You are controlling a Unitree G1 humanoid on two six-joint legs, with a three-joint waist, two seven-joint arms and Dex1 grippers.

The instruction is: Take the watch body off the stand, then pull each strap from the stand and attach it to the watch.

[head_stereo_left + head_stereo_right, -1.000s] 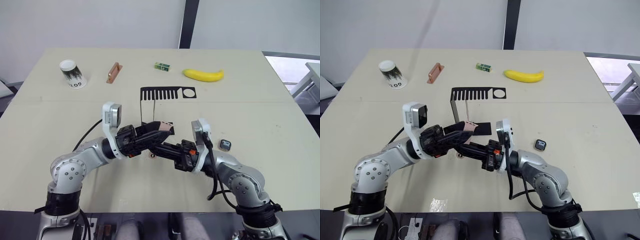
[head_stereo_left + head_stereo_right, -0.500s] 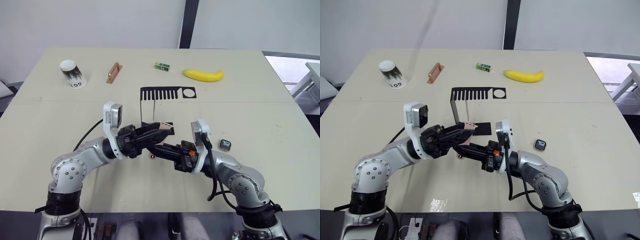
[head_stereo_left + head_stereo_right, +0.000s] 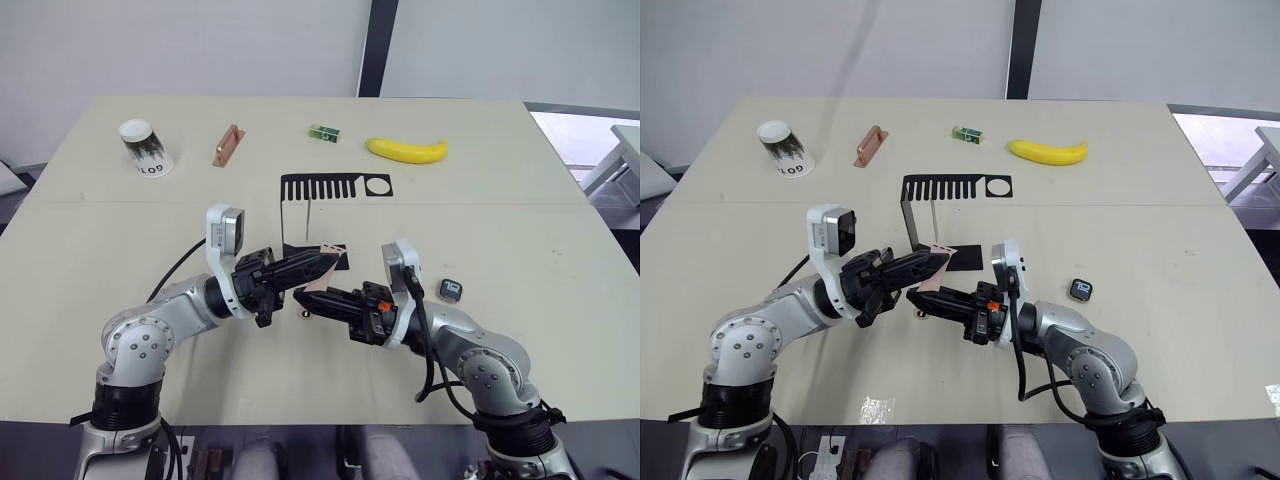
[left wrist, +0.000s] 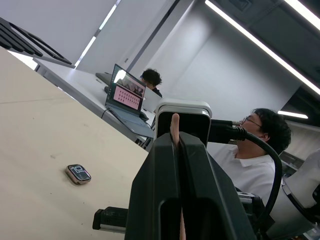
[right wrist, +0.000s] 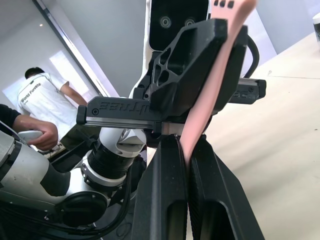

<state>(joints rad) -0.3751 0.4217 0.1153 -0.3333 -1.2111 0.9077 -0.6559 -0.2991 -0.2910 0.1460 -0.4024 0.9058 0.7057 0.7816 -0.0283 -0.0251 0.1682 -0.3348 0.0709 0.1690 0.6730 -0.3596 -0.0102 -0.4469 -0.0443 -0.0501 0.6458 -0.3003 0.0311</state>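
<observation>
— Strap (image 5: 210, 90) first: where is it, and how will it handle?

— Between the two arms, above the near worktop (image 3: 560, 300). Left hand (image 3: 318, 263) and right hand (image 3: 312, 297) are both clamped on it. It's thin, soft salmon-pink rubber, light, bending readily; grip near the end.

— And the watch body (image 3: 451, 291)?

— Lying right of the arms. Small, glossy, probably slippery; hold its rim. Black sheet-metal stand (image 3: 335, 187) sits farther back.
</observation>
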